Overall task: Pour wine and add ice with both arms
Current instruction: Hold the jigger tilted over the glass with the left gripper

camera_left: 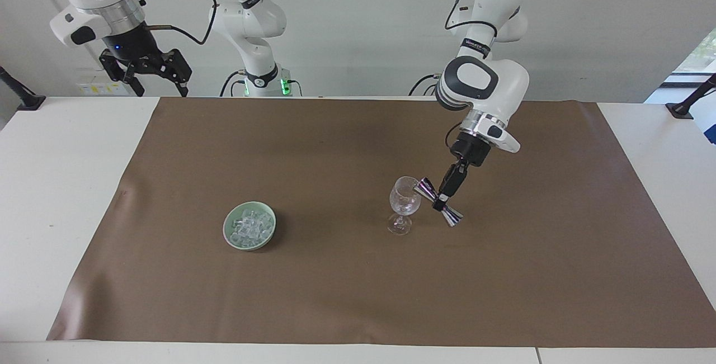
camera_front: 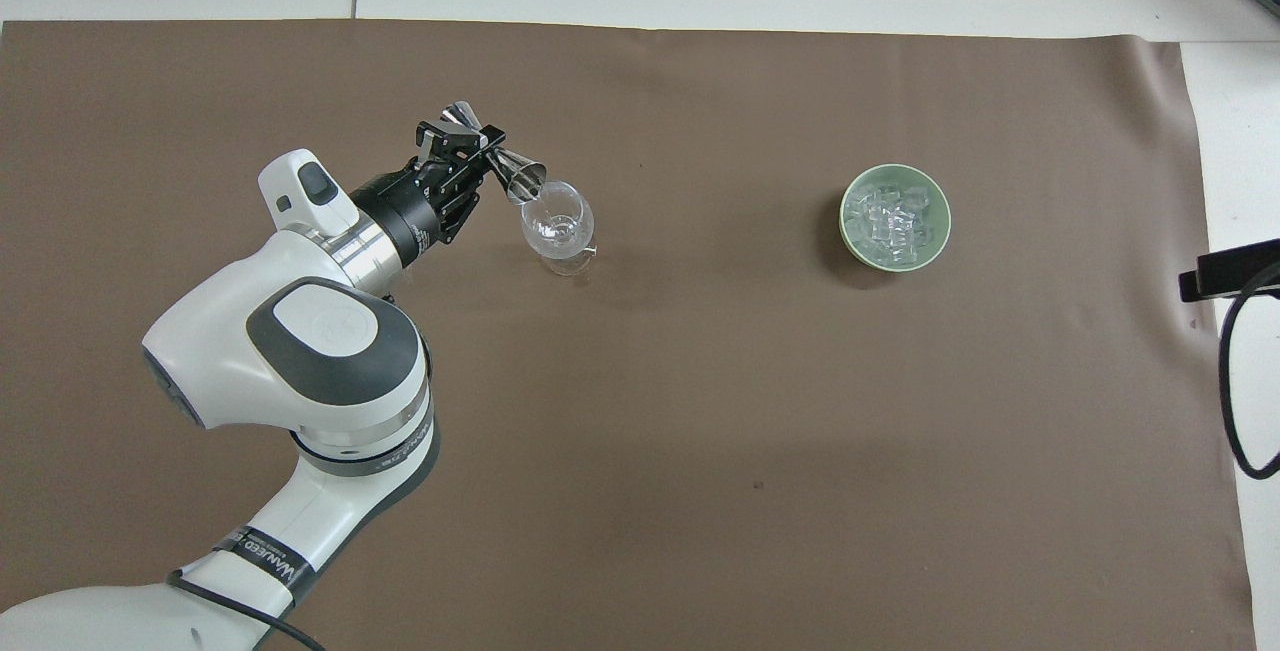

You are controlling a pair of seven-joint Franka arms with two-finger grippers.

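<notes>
One clear stemmed wine glass (camera_left: 405, 202), one shiny double-ended metal jigger (camera_left: 439, 203), one pale green round bowl (camera_left: 249, 225), one heap of small clear ice cubes (camera_left: 250, 226), perhaps a dozen.

Brown mat (camera_left: 335, 286); pale green bowl (camera_left: 226, 232); clear glass (camera_left: 405, 199); silver jigger (camera_left: 439, 203).

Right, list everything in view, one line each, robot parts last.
stemmed glass: one, clear, upright on the mat, toward the left arm's end.
jigger: one, silver, tilted, one mouth at the glass rim.
bowl: one, pale green, toward the right arm's end.
ice: a heap, clear, in the bowl.
mat: one, brown, covering the table.
left pincer: black, shut on the jigger.
right pincer: black, open, waiting raised by its base.
</notes>
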